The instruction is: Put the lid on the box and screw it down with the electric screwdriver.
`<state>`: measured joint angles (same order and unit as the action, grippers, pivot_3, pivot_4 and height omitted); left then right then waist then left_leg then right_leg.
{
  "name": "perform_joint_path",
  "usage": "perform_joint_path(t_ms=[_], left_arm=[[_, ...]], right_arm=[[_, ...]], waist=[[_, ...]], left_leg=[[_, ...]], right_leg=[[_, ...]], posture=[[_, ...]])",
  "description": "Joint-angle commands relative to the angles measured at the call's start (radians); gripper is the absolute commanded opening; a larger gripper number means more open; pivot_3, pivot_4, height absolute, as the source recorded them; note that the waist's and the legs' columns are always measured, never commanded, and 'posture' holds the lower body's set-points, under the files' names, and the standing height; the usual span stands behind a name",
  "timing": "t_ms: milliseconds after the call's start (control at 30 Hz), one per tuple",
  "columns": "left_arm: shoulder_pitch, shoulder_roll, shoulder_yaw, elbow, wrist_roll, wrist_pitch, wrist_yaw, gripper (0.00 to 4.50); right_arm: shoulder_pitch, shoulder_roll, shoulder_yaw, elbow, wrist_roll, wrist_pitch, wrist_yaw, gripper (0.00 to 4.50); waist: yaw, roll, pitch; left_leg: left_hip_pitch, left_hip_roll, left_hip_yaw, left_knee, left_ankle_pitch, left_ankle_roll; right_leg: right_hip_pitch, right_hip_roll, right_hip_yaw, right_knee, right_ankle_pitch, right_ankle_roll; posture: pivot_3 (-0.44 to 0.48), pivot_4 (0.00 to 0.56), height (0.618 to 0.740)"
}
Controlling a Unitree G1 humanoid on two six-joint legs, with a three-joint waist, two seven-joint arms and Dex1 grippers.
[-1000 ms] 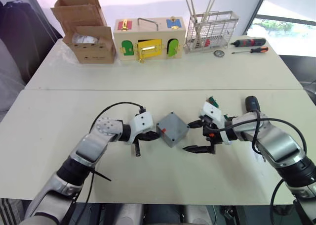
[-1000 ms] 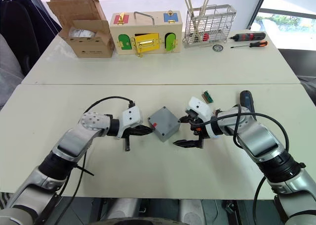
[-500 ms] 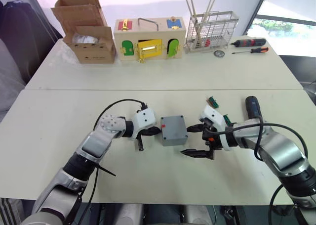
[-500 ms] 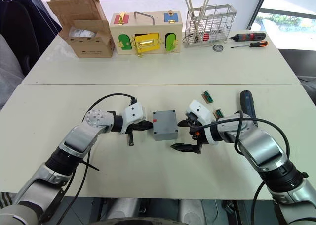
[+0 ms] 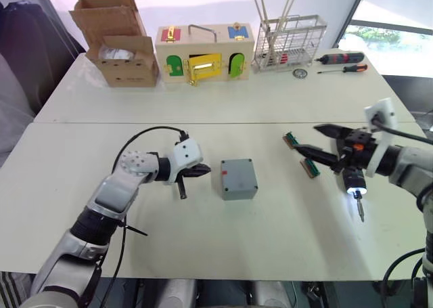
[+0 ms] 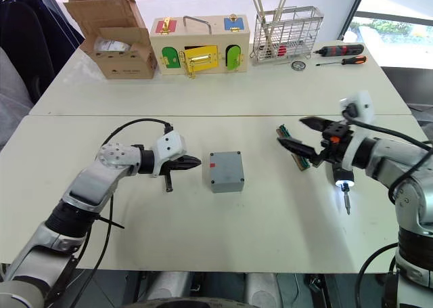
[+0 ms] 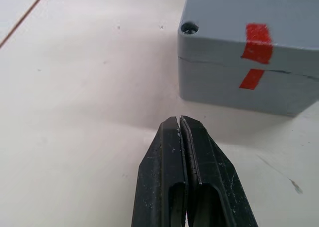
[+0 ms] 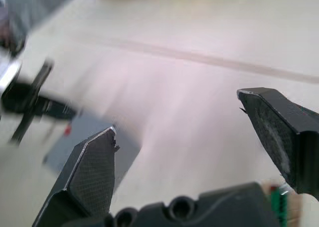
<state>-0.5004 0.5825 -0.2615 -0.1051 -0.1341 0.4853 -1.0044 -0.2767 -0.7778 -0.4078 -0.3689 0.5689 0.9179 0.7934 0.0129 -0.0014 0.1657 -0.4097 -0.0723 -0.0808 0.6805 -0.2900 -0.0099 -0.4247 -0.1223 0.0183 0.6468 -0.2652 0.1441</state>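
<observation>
The grey box (image 5: 239,189) stands at the middle of the near table with the lid (image 5: 237,172) on top of it. In the left wrist view a seam separates the lid (image 7: 234,17) from the box (image 7: 234,95), and red marks cross it. My left gripper (image 5: 205,170) is shut and empty, a short gap to the left of the box. Out to the right, my right gripper (image 5: 314,140) is raised above the table, open and empty. Below its wrist, the electric screwdriver's lit tip and bit (image 5: 356,201) show, while its body is hidden.
Two small green circuit strips (image 5: 310,166) lie under the right gripper. The far table holds a cardboard box (image 5: 118,40), a wooden latch box (image 5: 205,52), a wire rack (image 5: 287,44) and red-and-black hand screwdrivers (image 5: 342,62).
The box was turned square between the grippers. Since then my right gripper has pulled away to the right and risen, and my left gripper has backed a little off the box.
</observation>
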Motion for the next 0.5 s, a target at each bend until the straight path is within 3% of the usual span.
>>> perform_joint_path(t_ms=[33, 133, 300, 467, 500], left_arm=[[-0.016, 0.006, 0.11, -0.093, -0.136, 0.085, -0.027, 0.0], [-0.028, 0.001, 0.144, -0.186, -0.243, 0.181, -0.043, 0.0], [-0.032, 0.019, 0.11, -0.262, -0.277, 0.224, -0.042, 0.0], [-0.037, 0.008, 0.088, -0.254, -0.277, 0.222, -0.019, 0.0], [-0.036, 0.005, 0.082, -0.252, -0.275, 0.219, -0.013, 0.0]], right_arm=[[0.033, 0.045, -0.017, 0.013, -0.041, -0.095, -0.073, 4.49], [0.113, 0.083, 0.001, 0.069, -0.061, -0.191, -0.05, 4.49], [0.186, 0.099, 0.048, 0.129, -0.127, -0.327, -0.062, 4.49], [0.176, 0.119, 0.082, 0.156, -0.168, -0.375, -0.118, 3.14], [0.171, 0.122, 0.096, 0.164, -0.177, -0.376, -0.127, 3.14]], waist=[[-0.001, 0.0, 0.0], [0.001, 0.0, 0.0], [-0.005, 0.0, 0.0], [-0.009, 0.001, 0.0], [-0.009, 0.001, 0.0]], left_leg=[[0.0, 0.0, 0.001, 0.0, 0.0, 0.0], [0.0, 0.0, 0.0, 0.0, 0.0, 0.0], [0.0, 0.0, 0.002, 0.0, 0.0, 0.0], [0.001, 0.0, 0.002, 0.0, 0.0, 0.0], [0.001, 0.0, 0.001, 0.0, 0.0, 0.0]], right_leg=[[0.0, 0.0, 0.0, 0.0, 0.0, 0.0], [0.0, 0.0, 0.0, 0.0, 0.0, 0.0], [0.001, 0.0, 0.001, 0.0, 0.0, 0.0], [0.0, 0.001, 0.001, 0.001, 0.0, 0.0], [0.0, 0.001, 0.001, 0.001, 0.0, 0.0]], posture=[[0.0, 0.15, 0.73], [0.0, 0.15, 0.73], [0.0, 0.15, 0.73], [0.0, 0.15, 0.73], [0.0, 0.15, 0.73]])
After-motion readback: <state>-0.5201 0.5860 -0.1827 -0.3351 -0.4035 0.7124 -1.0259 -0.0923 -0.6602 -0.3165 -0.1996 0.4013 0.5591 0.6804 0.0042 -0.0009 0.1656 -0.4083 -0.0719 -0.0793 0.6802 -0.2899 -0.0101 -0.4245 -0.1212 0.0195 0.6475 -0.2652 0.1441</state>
